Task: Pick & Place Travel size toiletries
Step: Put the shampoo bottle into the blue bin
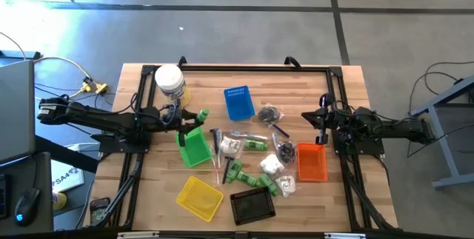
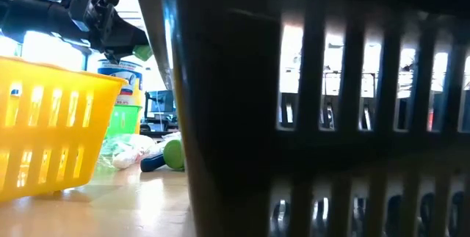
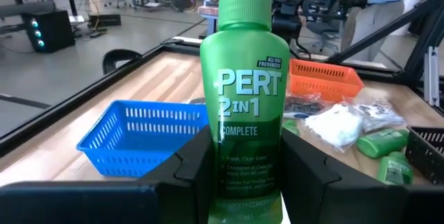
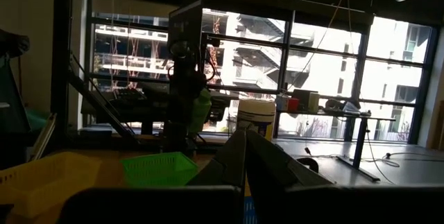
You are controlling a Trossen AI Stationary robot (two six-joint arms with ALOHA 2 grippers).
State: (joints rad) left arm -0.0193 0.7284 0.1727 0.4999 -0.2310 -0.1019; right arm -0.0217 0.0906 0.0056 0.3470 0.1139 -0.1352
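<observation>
Green bottle (image 3: 243, 92) sits clamped in the left gripper (image 1: 191, 116), apparently just behind the green basket (image 1: 195, 148); next, carry it toward the blue basket. Right gripper (image 1: 323, 126) waits, shut, empty.

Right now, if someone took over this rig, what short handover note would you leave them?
Left gripper: shut on a green Pert bottle, held just behind the green basket.
Right gripper: shut, empty, parked at the table's right side by the orange basket.
Done: this one bottle picked.
Left: green bottles, white packets and small black pieces lie loose mid-table; blue, yellow and black baskets look empty.
</observation>
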